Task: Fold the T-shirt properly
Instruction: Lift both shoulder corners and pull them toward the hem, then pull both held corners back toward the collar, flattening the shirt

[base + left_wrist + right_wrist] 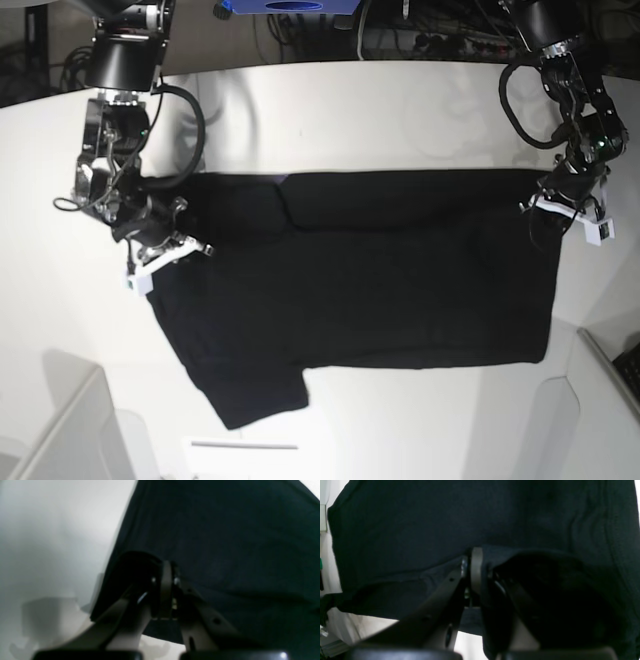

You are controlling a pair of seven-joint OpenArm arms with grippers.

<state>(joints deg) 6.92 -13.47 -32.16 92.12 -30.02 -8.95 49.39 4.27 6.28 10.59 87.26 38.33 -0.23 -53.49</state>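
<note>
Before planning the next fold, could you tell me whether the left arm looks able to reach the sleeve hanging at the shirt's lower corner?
Probably not as things stand: the left gripper is shut on the T-shirt at the opposite edge, and that sleeve lies far across, nearer the right gripper.

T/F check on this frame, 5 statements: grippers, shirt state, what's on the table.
1. Both grippers are shut on the T-shirt. True: the left gripper and the right gripper each pinch black cloth.
2. The sun print faces up. False: only plain black cloth shows in the base view.
3. The shirt is already folded into a small square. False: it lies spread wide on the white table, with one sleeve sticking out at the near edge.
4. The two grippers hold opposite ends of the shirt. True.
5. A second garment lies on the table. False: only the one shirt.
</note>
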